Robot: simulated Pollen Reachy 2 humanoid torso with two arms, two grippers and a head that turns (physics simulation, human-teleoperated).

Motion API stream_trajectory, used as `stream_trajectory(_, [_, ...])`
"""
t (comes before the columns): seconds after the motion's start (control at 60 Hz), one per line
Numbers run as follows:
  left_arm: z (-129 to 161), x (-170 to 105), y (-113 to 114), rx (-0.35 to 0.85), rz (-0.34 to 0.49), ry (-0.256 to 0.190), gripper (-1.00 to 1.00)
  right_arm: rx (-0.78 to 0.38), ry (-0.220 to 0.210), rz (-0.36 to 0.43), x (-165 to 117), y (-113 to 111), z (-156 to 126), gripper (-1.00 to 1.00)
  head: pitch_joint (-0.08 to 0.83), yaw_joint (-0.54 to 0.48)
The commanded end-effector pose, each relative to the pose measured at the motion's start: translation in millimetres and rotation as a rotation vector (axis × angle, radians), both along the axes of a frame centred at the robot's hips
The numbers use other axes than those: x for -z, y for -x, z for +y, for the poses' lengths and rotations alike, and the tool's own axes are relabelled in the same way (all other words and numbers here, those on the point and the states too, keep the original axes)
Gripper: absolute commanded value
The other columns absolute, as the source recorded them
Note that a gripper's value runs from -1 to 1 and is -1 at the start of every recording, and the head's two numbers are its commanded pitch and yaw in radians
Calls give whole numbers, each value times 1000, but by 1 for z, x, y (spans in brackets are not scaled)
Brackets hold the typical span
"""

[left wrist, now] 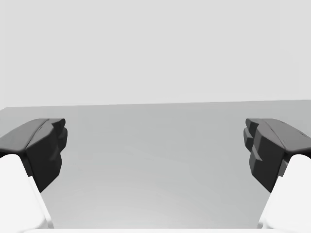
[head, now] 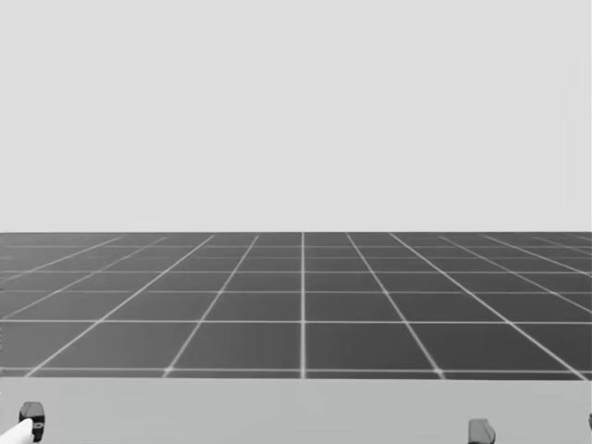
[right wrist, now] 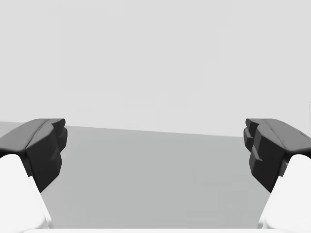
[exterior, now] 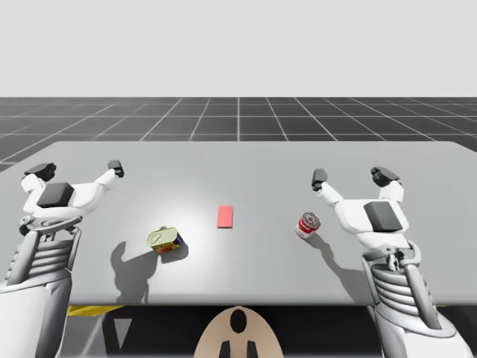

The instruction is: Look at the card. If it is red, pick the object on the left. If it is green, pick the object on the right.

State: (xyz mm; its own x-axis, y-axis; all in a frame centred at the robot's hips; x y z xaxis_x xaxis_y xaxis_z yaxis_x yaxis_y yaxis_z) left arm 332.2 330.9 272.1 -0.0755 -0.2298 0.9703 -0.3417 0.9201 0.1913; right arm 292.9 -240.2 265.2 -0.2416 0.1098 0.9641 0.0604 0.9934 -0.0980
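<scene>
Nothing is picked yet: the red card (exterior: 225,216) lies mid-worktop (exterior: 238,168), so I judge the target to be the squat yellow-topped tin (exterior: 165,240) left of it, nearer the front edge, untouched. My left end effector (exterior: 77,170) and right end effector (exterior: 352,177) hover with fingers wide apart, holding nothing. Reach, grasp and lift all remain.

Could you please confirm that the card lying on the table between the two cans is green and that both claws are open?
Not quite: the high view shows the card is red, not green. It does lie between the flat can and the red can, and my left claw and right claw are both open.
</scene>
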Motion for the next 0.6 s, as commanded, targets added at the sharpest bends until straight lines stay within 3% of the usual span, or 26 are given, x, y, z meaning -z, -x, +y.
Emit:
stream_trajectory(0.017, [-1, 0, 0, -7, 2, -9, -1000, 38, -49, -3, 1, 2, 1, -1000, -45, 18])
stream_trajectory(0.05, [-1, 1, 0, -8, 2, -10, -1000, 24, -28, -5, 0, 2, 0, -1000, -43, 18])
stream_trajectory(0.1, [-1, 1, 0, -9, 2, -10, -1000, 0, -48, 0, -2, 2, 0, -1000, -29, 16])
stream_trajectory(0.167, [-1, 0, 0, -10, 2, -9, -1000, -13, -23, 34, -2, 2, -1, -1000, 12, 15])
stream_trajectory(0.6, [-2, 1, -1, -10, 12, -31, -1000, 10, -33, 35, -2, -1, -2, -1000, 427, 9])
